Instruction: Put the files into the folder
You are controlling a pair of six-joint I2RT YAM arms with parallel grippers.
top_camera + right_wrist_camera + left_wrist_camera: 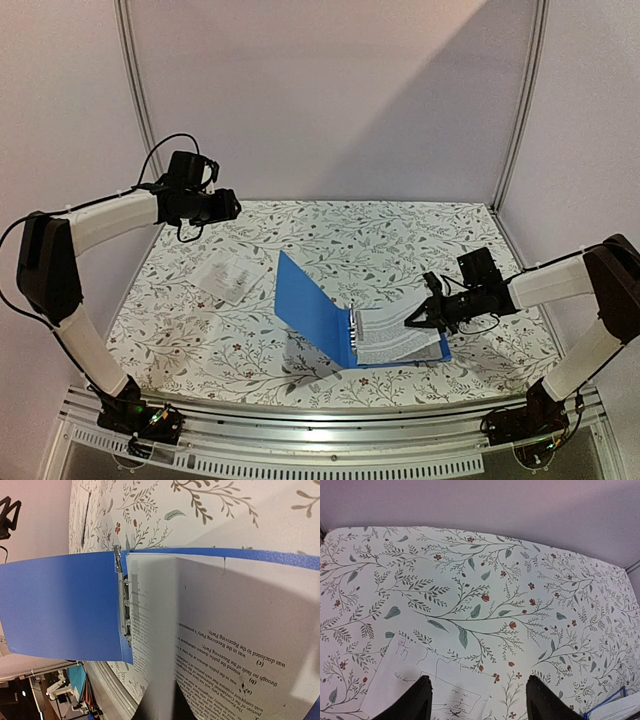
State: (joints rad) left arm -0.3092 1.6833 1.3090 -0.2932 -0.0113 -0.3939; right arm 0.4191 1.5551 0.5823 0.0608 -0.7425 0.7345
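The blue folder (312, 305) lies open mid-table, its left cover tilted up. In the right wrist view the cover (60, 605) and the metal rings (122, 600) show. Printed files (398, 338) lie on its right half. My right gripper (413, 320) is shut on the edge of one sheet (160, 630), which is lifted and curls over the other files (245, 630); its fingertips (150, 711) are mostly hidden by that sheet. Another sheet (228, 273) lies flat on the table left of the folder. My left gripper (230, 208) hovers open and empty above that sheet (415, 675).
The table has a floral cloth (380, 240). Pale walls and metal posts (135, 90) close the back and sides. A metal rail (330, 430) runs along the near edge. A corner of the folder (607, 707) shows at the lower right of the left wrist view.
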